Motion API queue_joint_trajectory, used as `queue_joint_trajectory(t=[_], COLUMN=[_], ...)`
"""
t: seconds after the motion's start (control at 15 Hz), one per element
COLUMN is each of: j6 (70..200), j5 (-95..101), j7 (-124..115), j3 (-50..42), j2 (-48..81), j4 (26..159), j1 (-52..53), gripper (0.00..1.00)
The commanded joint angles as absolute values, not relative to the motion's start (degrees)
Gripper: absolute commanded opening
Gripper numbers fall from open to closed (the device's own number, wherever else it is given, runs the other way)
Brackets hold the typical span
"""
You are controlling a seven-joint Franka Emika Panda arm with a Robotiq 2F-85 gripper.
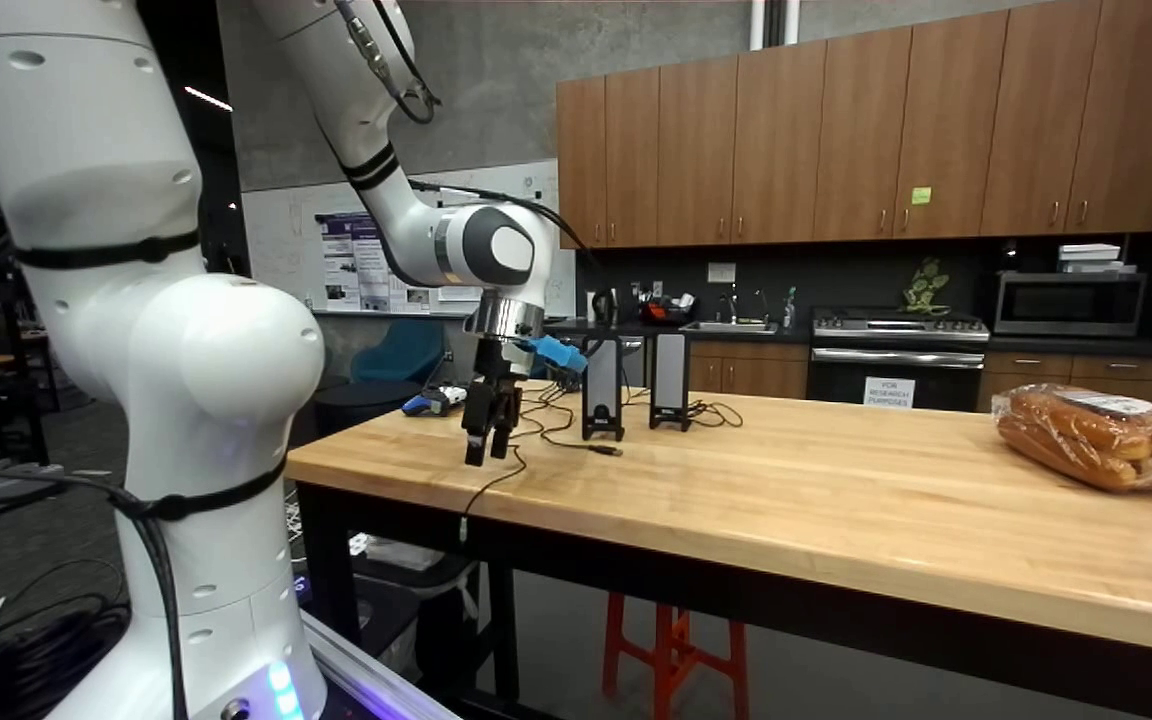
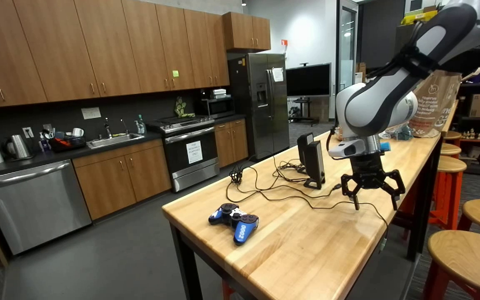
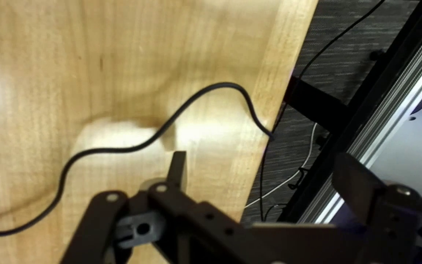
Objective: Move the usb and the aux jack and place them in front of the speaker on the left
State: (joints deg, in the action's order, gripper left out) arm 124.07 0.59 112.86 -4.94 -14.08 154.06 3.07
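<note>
Two tall narrow black speakers stand upright on the table. The left one (image 1: 602, 390) and the right one (image 1: 670, 380) also show in an exterior view (image 2: 316, 164). A cord ends in what looks like the usb plug (image 1: 606, 450), lying on the table just in front of the left speaker; it shows too in an exterior view (image 2: 337, 186). Another black cord (image 3: 152, 139) runs over the table edge. Its pale end, likely the aux jack (image 1: 463, 528), hangs below the edge (image 2: 383, 243). My gripper (image 2: 376, 206) is open and empty above this cord, near the edge (image 1: 488, 450) (image 3: 262, 161).
Tangled thin cords (image 2: 261, 189) lie beside and behind the speakers. A blue game controller (image 2: 235, 221) lies near the table's end. A bagged loaf of bread (image 1: 1101, 437) and a brown paper bag (image 2: 433, 104) are farther along. Stools (image 2: 469, 250) stand beside the table.
</note>
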Motion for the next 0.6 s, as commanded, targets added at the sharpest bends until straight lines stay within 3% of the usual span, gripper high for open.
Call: queue_joint_trajectory(t=[0.0, 0.53], j6=[128.46, 132.67], j5=[0.39, -1.02], j7=[102.5, 91.39], j3=[-3.83, -5.71], j2=[-14.6, -16.13], j4=[155.09, 157.09], j1=[1.82, 0.72], gripper=[1.0, 1.0])
